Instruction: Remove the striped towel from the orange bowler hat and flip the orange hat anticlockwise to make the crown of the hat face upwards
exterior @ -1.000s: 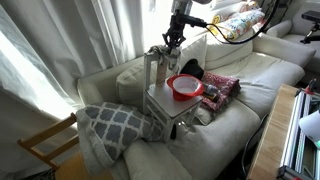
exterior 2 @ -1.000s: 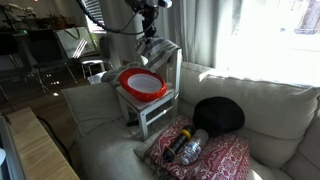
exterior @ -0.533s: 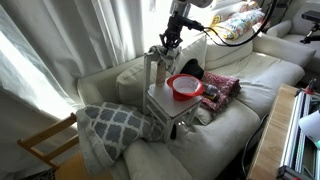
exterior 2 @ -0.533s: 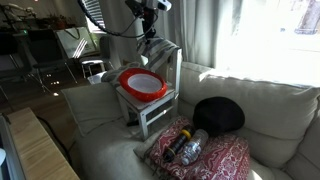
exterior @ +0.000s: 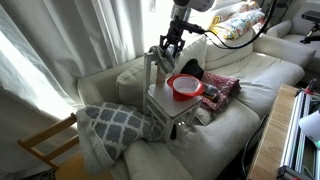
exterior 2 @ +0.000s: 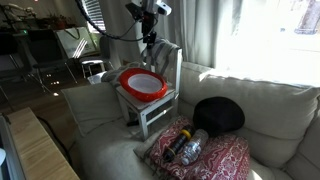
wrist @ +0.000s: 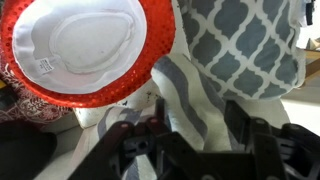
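The orange hat (exterior: 184,86) (exterior 2: 143,83) lies brim up on the seat of a small white chair (exterior: 170,108), its white lining showing in the wrist view (wrist: 85,45). The grey-and-white striped towel (wrist: 185,95) hangs over the chair's back (exterior: 155,62) (exterior 2: 160,52), off the hat. My gripper (exterior: 166,45) (exterior 2: 148,38) (wrist: 185,125) hovers just above the towel. Its fingers (wrist: 240,120) stand apart on either side of the cloth without pinching it.
The chair stands on a cream sofa (exterior: 250,75). Beside it lie a black hat (exterior 2: 218,115), a red patterned cushion (exterior 2: 215,160) with a bottle (exterior 2: 190,148) on it, and a grey patterned pillow (exterior: 115,125) (wrist: 245,40). Curtains hang behind.
The gripper has opened and let go of the striped towel, which now rests on the chair back. The gripper has moved down slightly.
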Available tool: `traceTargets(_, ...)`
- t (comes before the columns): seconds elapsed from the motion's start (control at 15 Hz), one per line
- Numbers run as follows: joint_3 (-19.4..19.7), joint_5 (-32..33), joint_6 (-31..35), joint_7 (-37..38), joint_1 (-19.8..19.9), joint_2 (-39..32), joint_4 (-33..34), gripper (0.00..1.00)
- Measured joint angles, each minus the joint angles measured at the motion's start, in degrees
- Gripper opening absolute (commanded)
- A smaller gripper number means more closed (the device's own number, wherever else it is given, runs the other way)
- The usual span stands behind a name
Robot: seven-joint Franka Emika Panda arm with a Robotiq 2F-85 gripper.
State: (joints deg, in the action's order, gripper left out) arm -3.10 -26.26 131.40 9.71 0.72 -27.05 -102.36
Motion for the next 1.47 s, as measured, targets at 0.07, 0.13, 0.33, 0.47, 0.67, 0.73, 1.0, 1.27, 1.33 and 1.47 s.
traceTargets(0.07,0.04,0.0,-0.04,0.09,0.03,-0.21,-0.27,1.0)
traceTargets(0.13,0.08,0.0,-0.05,0.16,0.07,-0.45,-0.56,1.0)
traceTargets(0.33,0.09,-0.19,-0.05,0.19,0.49,-0.67,-1.63,1.0)
traceTargets(0.47,0.09,-0.26,-0.18,0.13,0.88,-0.59,-1.88,1.0)
traceTargets(0.67,0.62,-0.22,-2.33,-0.68,2.14,0.37,-2.8,1.0)
traceTargets(0.73,1.04,-0.14,-3.88,-1.82,2.93,0.82,-3.3,1.0)
traceTargets(1.0,2.34,-0.22,-13.2,-13.64,8.22,2.53,-5.53,1.0)
traceTargets(1.27,3.3,-0.42,-20.14,-29.28,13.69,2.72,-8.39,1.0)
traceTargets(1.33,3.5,-0.76,-21.06,-32.65,14.78,2.55,-9.23,1.0)
traceTargets(1.47,3.59,-2.72,-21.38,-39.7,16.79,1.8,-10.83,1.0)
